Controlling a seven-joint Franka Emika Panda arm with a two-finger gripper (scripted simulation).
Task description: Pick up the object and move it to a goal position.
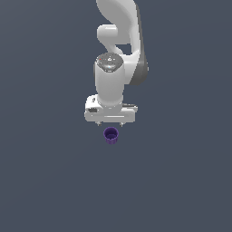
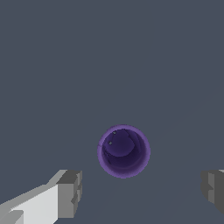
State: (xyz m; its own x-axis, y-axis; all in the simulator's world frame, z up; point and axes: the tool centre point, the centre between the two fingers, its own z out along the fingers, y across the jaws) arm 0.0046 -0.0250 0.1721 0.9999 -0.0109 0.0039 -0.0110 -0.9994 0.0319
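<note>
The object (image 1: 111, 135) is a small dark purple cup standing upright on the grey floor, its hollow top facing up. The white gripper (image 1: 110, 124) hangs just above and slightly behind it in the exterior view, pointing down. From the wrist view I look straight into the cup (image 2: 124, 151); it lies a little ahead of the line between the two grey fingers (image 2: 70, 192), which stand wide apart. The gripper (image 2: 142, 190) is open and holds nothing.
A plain dark grey floor (image 1: 45, 181) surrounds the cup on all sides. The white arm (image 1: 118, 36) rises behind the gripper toward the top of the exterior view.
</note>
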